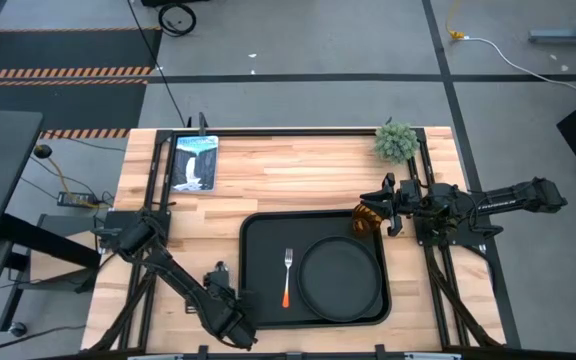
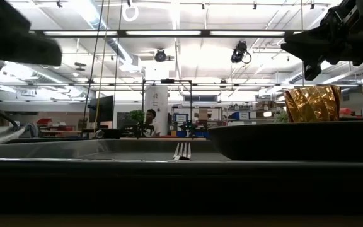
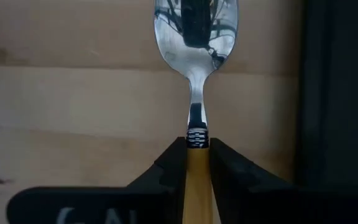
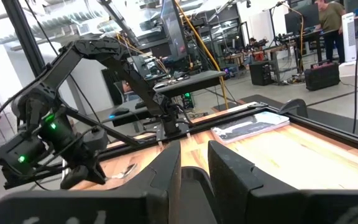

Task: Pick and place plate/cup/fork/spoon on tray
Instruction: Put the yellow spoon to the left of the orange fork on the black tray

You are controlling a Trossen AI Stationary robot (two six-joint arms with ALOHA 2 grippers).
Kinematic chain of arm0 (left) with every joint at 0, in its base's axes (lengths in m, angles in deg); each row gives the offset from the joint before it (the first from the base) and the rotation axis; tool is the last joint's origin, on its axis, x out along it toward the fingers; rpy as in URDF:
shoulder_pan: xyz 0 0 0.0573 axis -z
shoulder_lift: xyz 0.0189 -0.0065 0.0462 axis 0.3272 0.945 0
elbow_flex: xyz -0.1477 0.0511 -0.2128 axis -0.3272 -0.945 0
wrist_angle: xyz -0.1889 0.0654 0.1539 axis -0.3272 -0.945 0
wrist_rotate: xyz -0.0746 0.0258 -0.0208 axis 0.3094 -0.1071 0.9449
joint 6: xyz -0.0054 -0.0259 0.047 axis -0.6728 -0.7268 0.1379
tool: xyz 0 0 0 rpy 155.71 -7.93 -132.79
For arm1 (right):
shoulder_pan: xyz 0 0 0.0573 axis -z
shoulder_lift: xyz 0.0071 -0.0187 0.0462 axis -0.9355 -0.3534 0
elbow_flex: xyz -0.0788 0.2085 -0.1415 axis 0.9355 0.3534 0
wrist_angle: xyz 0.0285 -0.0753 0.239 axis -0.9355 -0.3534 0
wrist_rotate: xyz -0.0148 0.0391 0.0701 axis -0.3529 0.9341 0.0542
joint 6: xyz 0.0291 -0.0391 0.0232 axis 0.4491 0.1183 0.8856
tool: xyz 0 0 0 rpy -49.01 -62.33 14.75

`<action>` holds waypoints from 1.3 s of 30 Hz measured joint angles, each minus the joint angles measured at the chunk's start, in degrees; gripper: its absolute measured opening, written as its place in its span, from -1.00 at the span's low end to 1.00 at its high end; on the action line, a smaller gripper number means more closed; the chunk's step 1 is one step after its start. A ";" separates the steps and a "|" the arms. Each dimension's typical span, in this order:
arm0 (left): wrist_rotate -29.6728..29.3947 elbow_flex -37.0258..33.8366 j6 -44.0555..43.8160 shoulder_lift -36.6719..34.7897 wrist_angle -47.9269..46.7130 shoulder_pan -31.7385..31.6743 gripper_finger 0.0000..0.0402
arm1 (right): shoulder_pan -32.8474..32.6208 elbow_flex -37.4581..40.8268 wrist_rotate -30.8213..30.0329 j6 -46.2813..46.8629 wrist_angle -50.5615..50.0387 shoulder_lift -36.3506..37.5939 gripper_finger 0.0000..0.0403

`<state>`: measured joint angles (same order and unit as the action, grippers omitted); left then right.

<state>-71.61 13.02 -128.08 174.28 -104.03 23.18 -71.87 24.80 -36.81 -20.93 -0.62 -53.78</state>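
The black tray (image 1: 258, 300) lies at the table's near middle. The round black plate (image 1: 340, 278) sits on its right half, and the fork (image 1: 287, 275) lies on its left half with its tines toward the far edge. The amber cup (image 1: 368, 220) stands at the tray's far right corner and also shows in the low view (image 2: 312, 104). My right gripper (image 4: 194, 163) is just right of the cup and above it, its fingers a narrow gap apart and empty. My left gripper (image 3: 197, 158) (image 1: 219, 275), left of the tray, is shut on the spoon (image 3: 195, 37). My left gripper pinches the spoon's orange handle (image 3: 197, 177) between its two fingers, near the end that joins the metal neck. The handle runs along the fingers, and the bowl (image 3: 195, 31) sticks out ahead of them, hollow side up, over the bare wood beside the tray's left rim.
A small green plant (image 1: 396, 142) stands at the far right corner and a picture card (image 1: 194, 162) lies at the far left. Black rails run along the table's left, right and far edges. People show in the room beyond (image 2: 150, 116).
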 joint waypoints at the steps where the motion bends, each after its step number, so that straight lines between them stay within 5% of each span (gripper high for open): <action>1: -0.60 0.02 -0.18 -0.26 -0.65 -0.12 -0.69 | 0.02 -0.02 0.00 0.00 0.00 0.00 -0.56; 18: -17.33 5.09 9.68 -1.03 -1.04 -8.87 -0.69 | 0.00 -0.02 0.00 0.00 0.02 0.00 -0.56; 29: -17.61 5.11 19.10 0.62 10.49 -14.06 -0.69 | 0.00 -0.02 0.00 0.01 0.02 0.00 -0.56; 39: -12.83 5.05 18.59 3.60 15.53 -14.25 -0.69 | 0.02 -0.02 0.01 0.01 0.06 0.00 -0.56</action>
<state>-84.44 18.07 -109.49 177.89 -88.50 8.94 -71.85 24.79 -36.80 -20.92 -0.56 -53.78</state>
